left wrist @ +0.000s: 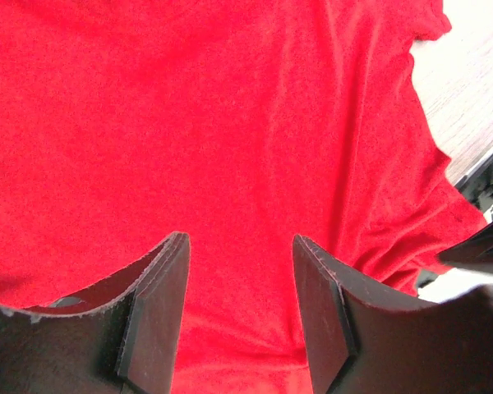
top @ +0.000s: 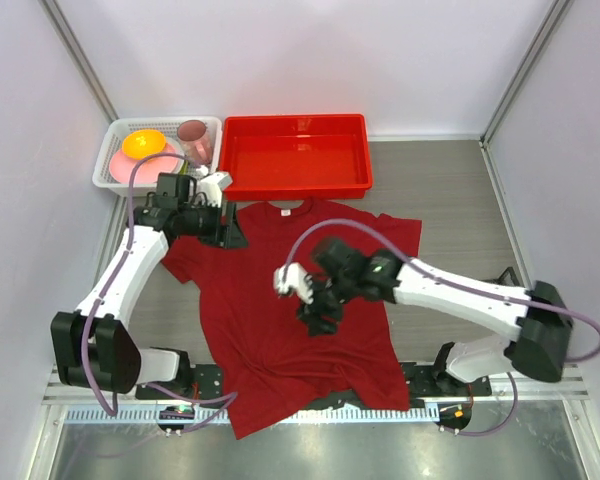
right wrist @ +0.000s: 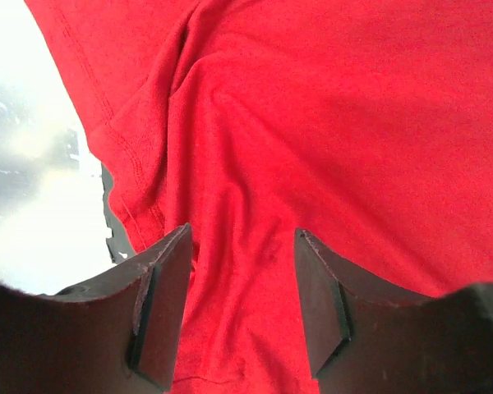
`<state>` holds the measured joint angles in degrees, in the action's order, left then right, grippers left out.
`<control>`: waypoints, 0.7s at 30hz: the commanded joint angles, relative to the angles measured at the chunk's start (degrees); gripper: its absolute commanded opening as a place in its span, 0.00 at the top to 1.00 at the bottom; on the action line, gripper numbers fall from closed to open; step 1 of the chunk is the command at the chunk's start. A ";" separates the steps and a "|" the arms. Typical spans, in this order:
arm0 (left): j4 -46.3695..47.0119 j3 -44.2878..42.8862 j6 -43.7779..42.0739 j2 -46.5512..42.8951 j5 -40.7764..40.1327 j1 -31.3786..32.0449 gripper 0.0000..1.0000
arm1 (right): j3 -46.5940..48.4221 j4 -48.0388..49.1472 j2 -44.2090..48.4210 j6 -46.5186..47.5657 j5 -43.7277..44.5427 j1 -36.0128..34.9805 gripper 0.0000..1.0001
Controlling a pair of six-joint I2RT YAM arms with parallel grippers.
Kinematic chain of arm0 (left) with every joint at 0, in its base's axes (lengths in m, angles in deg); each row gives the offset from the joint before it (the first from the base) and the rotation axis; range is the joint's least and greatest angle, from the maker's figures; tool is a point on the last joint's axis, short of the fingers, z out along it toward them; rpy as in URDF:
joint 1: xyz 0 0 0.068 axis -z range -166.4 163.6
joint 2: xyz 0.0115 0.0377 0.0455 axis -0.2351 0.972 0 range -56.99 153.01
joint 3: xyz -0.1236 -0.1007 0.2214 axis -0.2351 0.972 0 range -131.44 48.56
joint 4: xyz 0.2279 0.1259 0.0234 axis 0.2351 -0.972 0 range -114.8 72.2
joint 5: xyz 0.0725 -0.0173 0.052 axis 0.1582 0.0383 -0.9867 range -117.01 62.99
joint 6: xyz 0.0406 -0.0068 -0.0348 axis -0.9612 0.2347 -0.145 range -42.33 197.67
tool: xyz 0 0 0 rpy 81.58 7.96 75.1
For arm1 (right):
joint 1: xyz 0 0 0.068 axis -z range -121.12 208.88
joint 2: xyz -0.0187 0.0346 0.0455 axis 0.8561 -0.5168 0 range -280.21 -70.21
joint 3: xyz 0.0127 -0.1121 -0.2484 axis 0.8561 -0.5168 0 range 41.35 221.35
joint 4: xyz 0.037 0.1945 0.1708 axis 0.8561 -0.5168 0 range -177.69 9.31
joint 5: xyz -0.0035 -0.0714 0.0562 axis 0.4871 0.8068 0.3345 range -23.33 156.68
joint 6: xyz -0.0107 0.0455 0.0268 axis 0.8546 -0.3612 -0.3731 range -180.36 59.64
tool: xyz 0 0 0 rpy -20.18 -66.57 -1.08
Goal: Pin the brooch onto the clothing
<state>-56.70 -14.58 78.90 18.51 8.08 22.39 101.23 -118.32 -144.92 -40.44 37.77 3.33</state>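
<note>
my left jaws stand spread and empty above the dark red t-shirt [top: 250, 310] near its collar; my right jaws, spread too, hover over its middle

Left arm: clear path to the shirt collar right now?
Probably yes. The left claw hangs open over the shoulder of the shirt, next to the collar, with nothing lying between them. The right arm is lower, over the chest, out of the way.
</note>
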 commanded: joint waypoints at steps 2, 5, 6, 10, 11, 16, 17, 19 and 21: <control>-10.37 -0.32 2.03 -1.59 2.61 -5.46 0.43 | 3.85 -4.11 -8.68 5.12 11.41 -8.52 0.46; -13.83 -0.33 -3.60 -3.69 -0.09 -5.46 0.43 | -2.99 -7.46 -5.98 9.07 15.09 -8.35 0.48; -14.10 0.81 -4.04 -4.05 -0.63 -5.54 0.44 | -5.10 -7.72 -4.66 9.43 18.15 -6.78 0.50; -12.44 5.20 -2.91 -4.84 1.03 -5.81 0.44 | -11.35 -10.62 0.70 12.50 18.53 4.72 0.50; -11.04 5.74 -3.08 -4.67 1.12 -5.72 0.44 | -11.54 -10.80 0.89 13.81 18.97 6.84 0.50; -8.04 6.89 -2.11 -0.81 -0.99 -6.16 0.45 | -8.39 -9.75 -2.18 13.83 16.35 20.88 0.50; -8.04 6.45 -2.46 -0.01 -1.60 -6.16 0.45 | -7.50 -9.49 -4.27 13.48 15.82 23.10 0.50; -8.04 5.57 -3.52 2.44 -5.90 -6.60 0.45 | -4.60 -7.99 -6.31 12.34 15.11 28.62 0.50; -8.65 3.90 -4.57 4.73 -5.91 -7.91 0.46 | -2.50 -7.03 -10.26 11.37 14.76 32.07 0.49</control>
<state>-66.71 -7.52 76.30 20.00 5.09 16.36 93.27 -128.37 -150.54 -28.09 54.10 28.88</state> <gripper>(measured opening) 0.548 0.506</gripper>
